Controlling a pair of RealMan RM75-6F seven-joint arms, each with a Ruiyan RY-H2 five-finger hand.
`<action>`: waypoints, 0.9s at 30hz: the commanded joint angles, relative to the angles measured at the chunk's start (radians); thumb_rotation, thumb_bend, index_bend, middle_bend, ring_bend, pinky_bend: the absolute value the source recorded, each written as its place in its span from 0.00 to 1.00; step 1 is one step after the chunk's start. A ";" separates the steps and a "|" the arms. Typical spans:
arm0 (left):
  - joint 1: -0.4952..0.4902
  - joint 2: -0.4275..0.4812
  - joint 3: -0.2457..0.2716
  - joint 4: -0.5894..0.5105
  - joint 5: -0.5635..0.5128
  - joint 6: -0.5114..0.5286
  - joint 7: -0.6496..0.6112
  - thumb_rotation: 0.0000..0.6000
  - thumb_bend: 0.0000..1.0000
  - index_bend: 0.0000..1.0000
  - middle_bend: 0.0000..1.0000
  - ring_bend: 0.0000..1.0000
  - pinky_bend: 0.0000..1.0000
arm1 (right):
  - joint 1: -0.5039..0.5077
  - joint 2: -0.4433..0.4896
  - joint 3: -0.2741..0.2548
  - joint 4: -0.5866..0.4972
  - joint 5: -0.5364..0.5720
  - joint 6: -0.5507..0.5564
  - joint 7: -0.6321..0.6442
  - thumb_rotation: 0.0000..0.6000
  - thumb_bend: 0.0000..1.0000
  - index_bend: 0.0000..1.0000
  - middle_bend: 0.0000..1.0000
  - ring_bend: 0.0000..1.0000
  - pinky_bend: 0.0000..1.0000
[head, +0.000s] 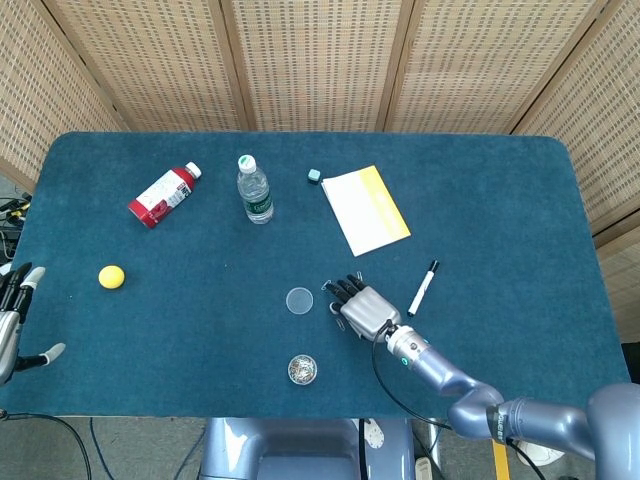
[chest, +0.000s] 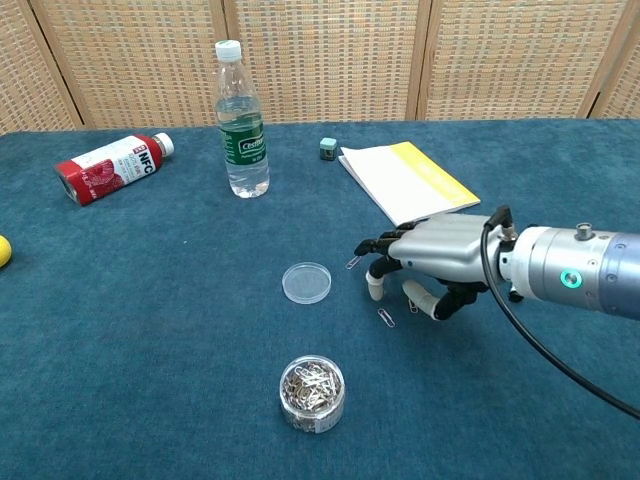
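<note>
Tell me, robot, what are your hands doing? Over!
Right hand open, low over loose paper clips. Left hand open at table edge. Clear lid just beside.

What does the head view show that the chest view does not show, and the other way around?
Only the head view shows the left hand, open at the table's left edge, the black marker lying right of the right hand, and the whole yellow ball. Only the chest view shows the clip just below the right hand's fingertips and the labels on the water bottle and red bottle. Both show the right hand low over the loose clips, the clear lid, the jar of clips, the notepad and the small green cube.
</note>
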 joint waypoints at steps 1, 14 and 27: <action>0.000 0.000 0.001 -0.001 0.001 0.001 0.001 1.00 0.00 0.00 0.00 0.00 0.00 | 0.004 -0.002 -0.013 0.005 0.019 0.001 -0.014 1.00 0.79 0.31 0.00 0.00 0.00; 0.000 -0.001 0.004 0.000 0.003 0.001 0.001 1.00 0.00 0.00 0.00 0.00 0.00 | -0.005 0.021 -0.049 0.028 0.064 0.029 -0.023 1.00 0.79 0.35 0.00 0.00 0.00; -0.002 -0.008 0.010 -0.005 0.007 0.001 0.021 1.00 0.00 0.00 0.00 0.00 0.00 | -0.027 0.115 -0.106 -0.027 0.066 0.048 -0.031 1.00 0.79 0.41 0.00 0.00 0.00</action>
